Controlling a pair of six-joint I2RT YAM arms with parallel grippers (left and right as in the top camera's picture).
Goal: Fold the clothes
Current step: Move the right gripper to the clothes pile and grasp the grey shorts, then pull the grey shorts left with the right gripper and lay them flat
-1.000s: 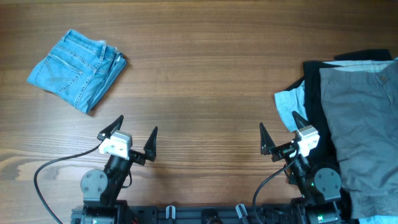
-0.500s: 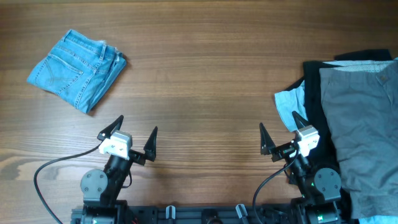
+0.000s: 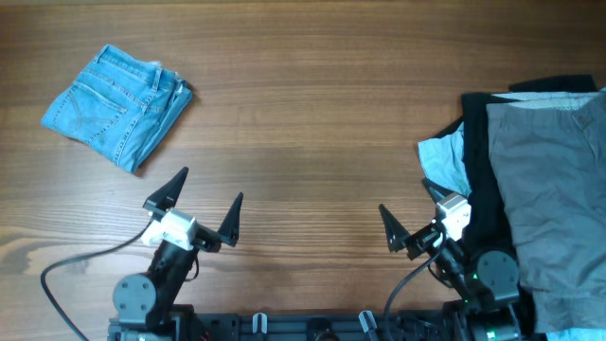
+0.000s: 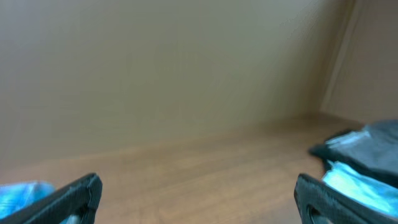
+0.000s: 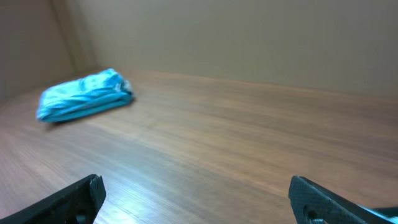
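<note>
Folded blue jean shorts (image 3: 118,104) lay on the brown desk (image 3: 312,114), far left. Black clothes (image 3: 478,161) and a pale blue cloth (image 3: 443,161) lay at the right.

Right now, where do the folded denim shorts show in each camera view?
Overhead: the denim shorts lie at the upper left.
Left wrist: a blurred blue patch at the bottom left edge, probably them.
Right wrist: left of centre, in the middle distance.
Shared landmark: the wooden table, under them in all three views.
</note>
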